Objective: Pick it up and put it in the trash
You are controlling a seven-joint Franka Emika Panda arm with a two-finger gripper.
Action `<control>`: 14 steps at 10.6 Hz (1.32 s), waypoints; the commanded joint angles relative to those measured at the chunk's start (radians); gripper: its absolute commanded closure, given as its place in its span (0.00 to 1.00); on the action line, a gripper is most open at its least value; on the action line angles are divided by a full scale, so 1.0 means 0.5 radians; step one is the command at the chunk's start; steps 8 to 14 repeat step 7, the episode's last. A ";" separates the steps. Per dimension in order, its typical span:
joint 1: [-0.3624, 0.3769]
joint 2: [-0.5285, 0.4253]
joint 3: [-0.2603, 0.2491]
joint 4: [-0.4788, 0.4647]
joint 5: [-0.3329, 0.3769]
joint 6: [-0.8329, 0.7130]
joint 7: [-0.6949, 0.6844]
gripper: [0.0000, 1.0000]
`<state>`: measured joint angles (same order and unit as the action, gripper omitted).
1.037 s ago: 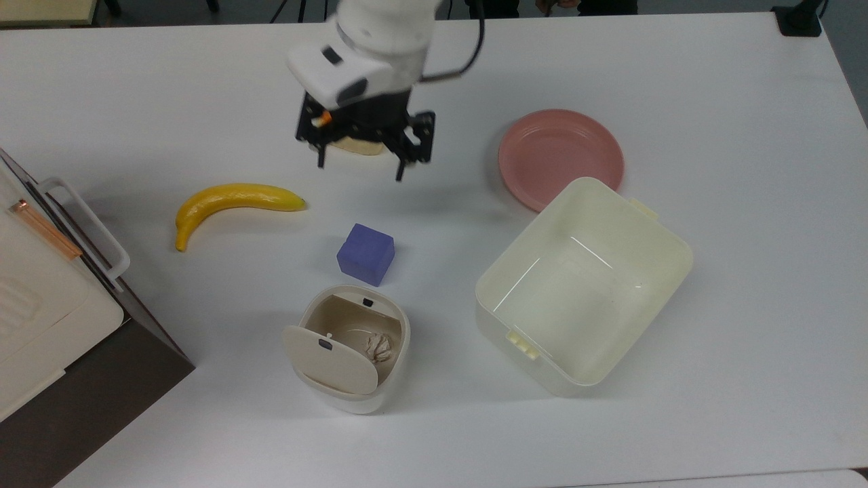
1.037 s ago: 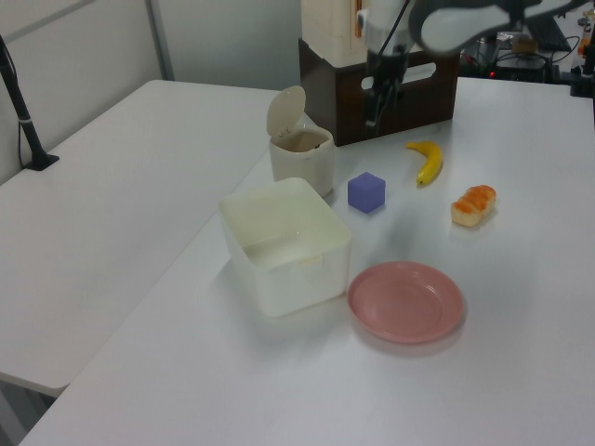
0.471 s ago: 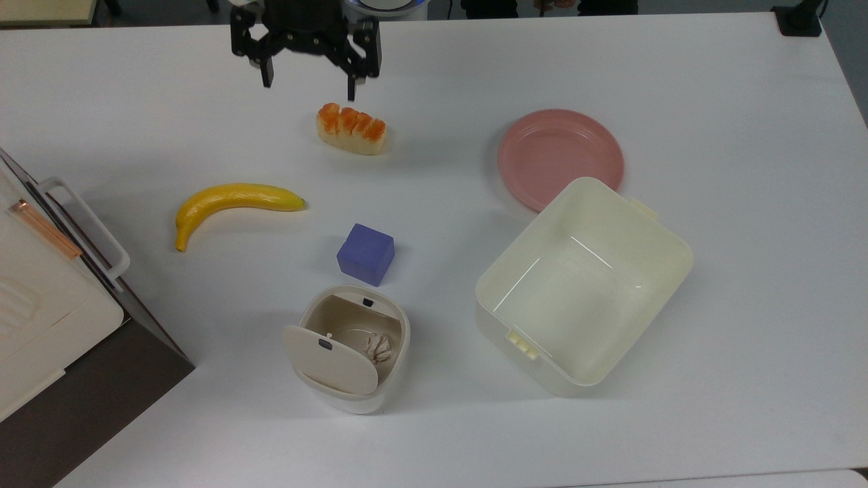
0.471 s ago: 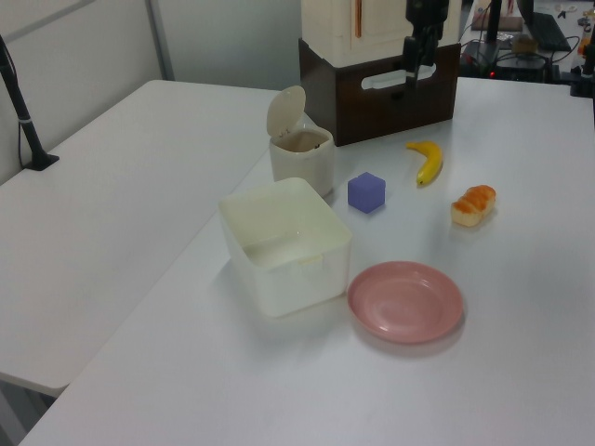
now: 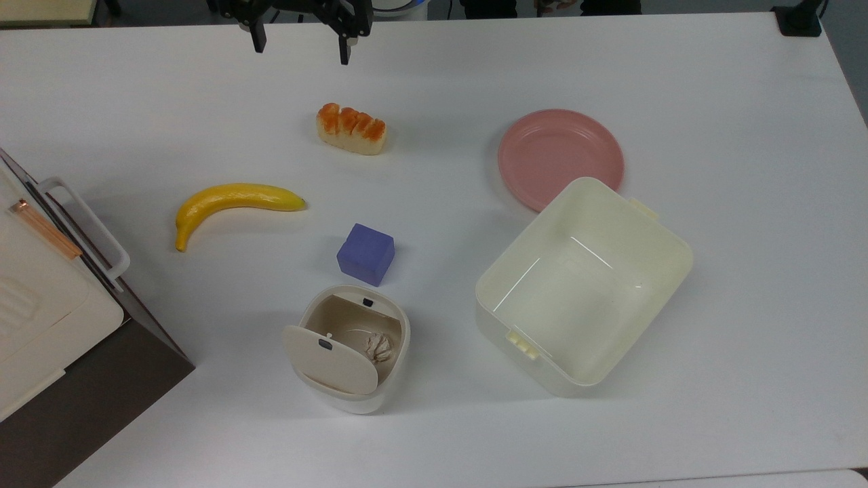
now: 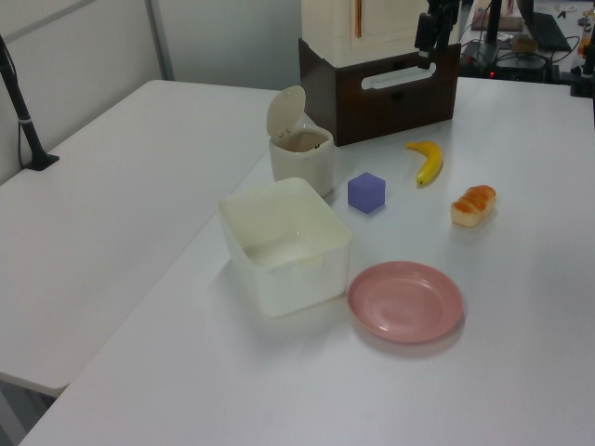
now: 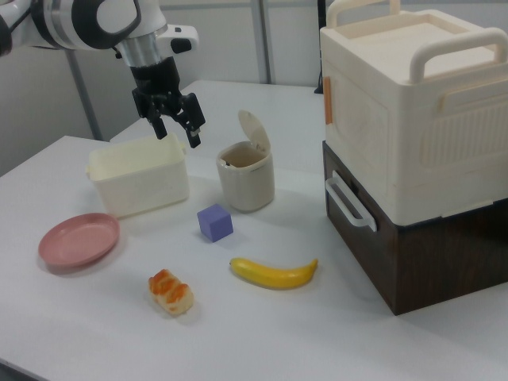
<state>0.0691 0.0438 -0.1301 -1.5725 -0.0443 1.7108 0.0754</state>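
The crumpled off-white paper ball (image 5: 378, 348) lies inside the trash (image 5: 366, 405), a small rounded beige bin near the table's front in the top view. Its flap lid (image 5: 332, 359) is swung open, and it stands up in the left view (image 6: 285, 110) and right view (image 7: 254, 129). My gripper (image 5: 301, 54) hangs open and empty at the top view's upper edge, far from the bin and beyond the bread. In the right view the gripper (image 7: 178, 136) is raised above the cream tub. It also shows high in the left view (image 6: 426, 42).
A purple cube (image 5: 366, 254) sits just beyond the bin. A banana (image 5: 234, 202), a bread piece (image 5: 350, 129), a pink plate (image 5: 561, 157) and a large cream tub (image 5: 576, 291) spread over the table. A cream-and-brown box stack (image 5: 41, 305) stands at the top view's left edge.
The gripper, open throughout, has drawn back from over the bread toward the top view's upper edge. The paper ball and the bin have stayed put.
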 commanded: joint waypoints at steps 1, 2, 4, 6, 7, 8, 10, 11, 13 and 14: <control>0.055 -0.035 -0.065 -0.018 0.058 -0.031 0.082 0.00; 0.058 -0.035 -0.110 0.030 0.097 -0.035 0.058 0.00; 0.058 -0.057 -0.129 0.034 0.113 -0.041 0.043 0.00; 0.061 -0.057 -0.132 0.034 0.110 -0.041 0.043 0.00; 0.061 -0.057 -0.129 0.034 0.110 -0.041 0.043 0.00; 0.061 -0.057 -0.129 0.034 0.110 -0.041 0.043 0.00; 0.061 -0.057 -0.129 0.034 0.110 -0.041 0.043 0.00; 0.061 -0.057 -0.129 0.034 0.110 -0.041 0.043 0.00; 0.061 -0.057 -0.129 0.034 0.110 -0.041 0.043 0.00; 0.061 -0.057 -0.129 0.034 0.110 -0.041 0.043 0.00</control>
